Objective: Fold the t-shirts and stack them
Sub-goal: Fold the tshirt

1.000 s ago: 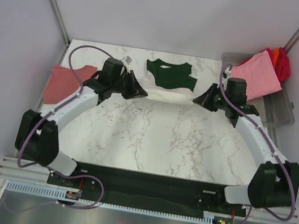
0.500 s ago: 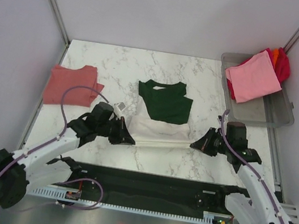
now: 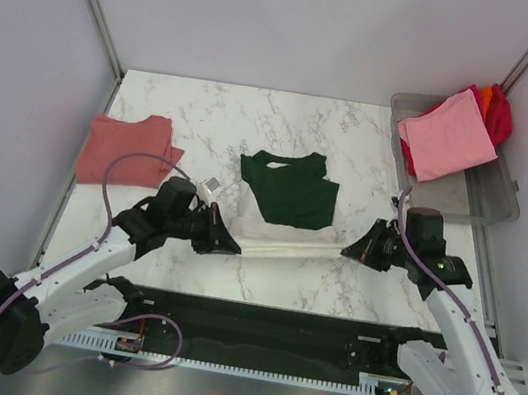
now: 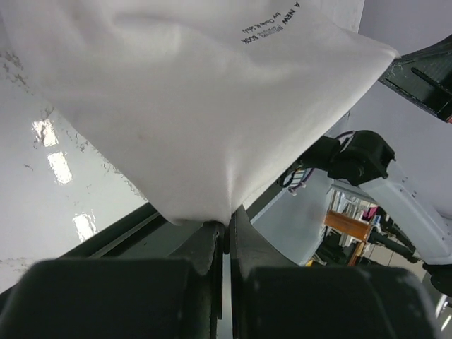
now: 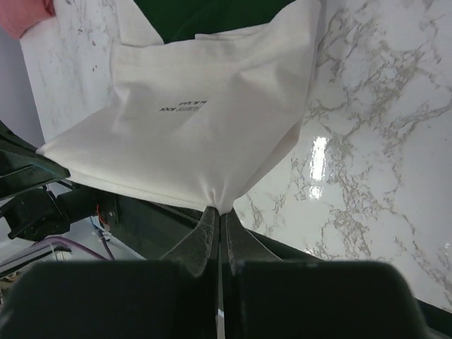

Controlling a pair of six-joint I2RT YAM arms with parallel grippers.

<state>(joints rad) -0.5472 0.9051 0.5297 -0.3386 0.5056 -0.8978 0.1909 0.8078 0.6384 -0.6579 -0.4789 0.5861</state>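
The cream-white t-shirt [image 3: 281, 244] with small black print is stretched taut between my two grippers, low over the near part of the marble table. My left gripper [image 3: 232, 247] is shut on its left corner [image 4: 201, 212]. At its right corner [image 5: 220, 205] my right gripper [image 3: 348, 251] is shut too. A dark green t-shirt [image 3: 291, 190] lies on top of the cream one's far part; a strip of it shows in the right wrist view [image 5: 212, 15]. The brick-red t-shirt [image 3: 125, 149] lies folded at the table's left edge.
A grey bin [image 3: 487, 199] at the back right holds pink [image 3: 452, 136] and red cloths. The black base rail [image 3: 273, 326] runs along the near edge of the table. Grey walls close in both sides.
Both arms have swung from the far middle toward the near edge, dragging the cream shirt and the green one on it nearer; the last half second shows only a small further shift.
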